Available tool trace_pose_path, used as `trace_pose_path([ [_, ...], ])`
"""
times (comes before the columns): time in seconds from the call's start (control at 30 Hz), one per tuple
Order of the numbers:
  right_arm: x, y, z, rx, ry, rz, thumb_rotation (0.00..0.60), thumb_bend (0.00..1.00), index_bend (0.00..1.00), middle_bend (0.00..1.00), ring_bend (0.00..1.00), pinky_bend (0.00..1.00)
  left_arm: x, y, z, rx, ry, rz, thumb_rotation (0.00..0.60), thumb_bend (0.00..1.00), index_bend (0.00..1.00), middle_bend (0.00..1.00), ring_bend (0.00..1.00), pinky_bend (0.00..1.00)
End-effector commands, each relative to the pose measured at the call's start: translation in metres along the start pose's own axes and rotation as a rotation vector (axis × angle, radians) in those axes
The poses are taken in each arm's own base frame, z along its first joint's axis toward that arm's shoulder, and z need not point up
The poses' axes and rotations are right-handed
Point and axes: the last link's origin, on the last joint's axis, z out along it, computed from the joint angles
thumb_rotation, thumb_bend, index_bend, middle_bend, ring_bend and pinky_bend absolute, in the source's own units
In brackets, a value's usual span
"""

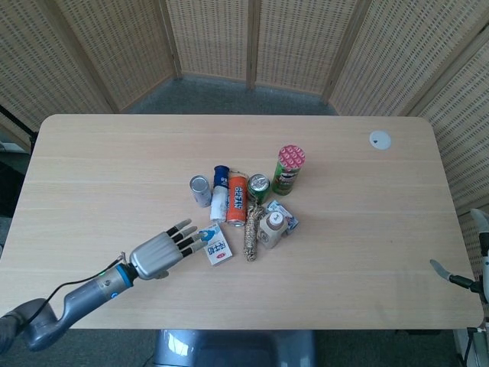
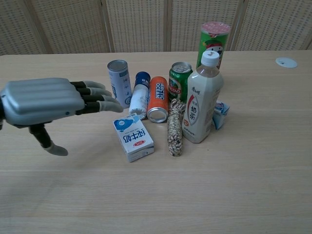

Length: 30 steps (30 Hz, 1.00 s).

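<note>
1. Milk carton (image 1: 215, 246), white and blue, lies flat at the 7 o'clock edge of the cluster in the middle of the tabletop (image 1: 107, 168), untouched as far as I can see.
2. My left hand (image 1: 162, 251) hangs at the carton's 9 o'clock, fingers (image 2: 97, 99) stretched flat and spread, tips just short of it, grasping nothing; I judge the reach under way and the grasp not yet made.
3. My right hand (image 1: 467, 279) sits off the tabletop's 4 o'clock corner, only partly visible; I cannot tell how its fingers stand.
4. Nothing in the cluster looks lifted: grey can (image 1: 200, 189), blue-capped bottle (image 1: 220, 192), orange can (image 1: 238, 199) lying down, green can (image 1: 258, 187), crisp tube (image 1: 288, 169), rope bundle (image 1: 251, 232), tea bottle (image 1: 271, 228).
5. Pale wood grain runs across the tabletop; a small white disc (image 1: 380, 139) lies toward 2 o'clock.
6. Woven wicker screens (image 1: 252, 38) close the room beyond 12 o'clock, over grey floor.
</note>
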Motion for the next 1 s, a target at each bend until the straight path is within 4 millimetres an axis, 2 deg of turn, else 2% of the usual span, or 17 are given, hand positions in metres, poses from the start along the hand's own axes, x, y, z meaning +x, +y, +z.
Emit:
trace_pose_path([
  [0.03, 0.001, 0.002, 0.0, -0.002, -0.002, 0.005, 0.475, 0.0, 0.0, 0.0, 0.0, 0.0, 0.002, 0.021, 0.042, -0.015, -0.026, -0.005, 0.6, 0.0, 0.0, 0.0, 0.0, 0.0],
  [0.17, 0.003, 0.003, 0.001, -0.004, 0.0, 0.014, 0.475, 0.0, 0.0, 0.0, 0.0, 0.0, 0.002, 0.031, 0.064, 0.005, -0.026, -0.001, 0.6, 0.0, 0.0, 0.0, 0.0, 0.0],
  [0.37, 0.003, 0.004, 0.002, -0.005, 0.0, 0.02, 0.48, 0.0, 0.0, 0.0, 0.0, 0.0, -0.003, 0.038, 0.087, 0.035, -0.05, 0.0, 0.6, 0.0, 0.0, 0.0, 0.0, 0.0],
  [0.9, 0.001, 0.003, 0.002, -0.001, -0.008, 0.018, 0.477, 0.0, 0.0, 0.0, 0.0, 0.0, -0.023, 0.045, 0.116, 0.095, -0.113, -0.034, 0.6, 0.0, 0.0, 0.0, 0.0, 0.0],
  [0.93, 0.0, 0.003, 0.002, 0.0, -0.009, 0.017, 0.477, 0.0, 0.0, 0.0, 0.0, 0.0, -0.023, 0.047, 0.118, 0.098, -0.106, -0.038, 0.6, 0.0, 0.01, 0.0, 0.0, 0.0],
  [0.97, 0.0, 0.003, 0.002, 0.001, -0.01, 0.018, 0.478, 0.0, 0.0, 0.0, 0.0, 0.0, -0.023, 0.049, 0.12, 0.105, -0.093, -0.04, 0.6, 0.0, 0.08, 0.02, 0.01, 0.0],
  [1.0, 0.0, 0.003, 0.002, 0.001, -0.009, 0.018, 0.477, 0.0, 0.0, 0.0, 0.0, 0.0, -0.022, 0.05, 0.121, 0.109, -0.081, -0.032, 0.6, 0.0, 0.22, 0.09, 0.06, 0.05],
])
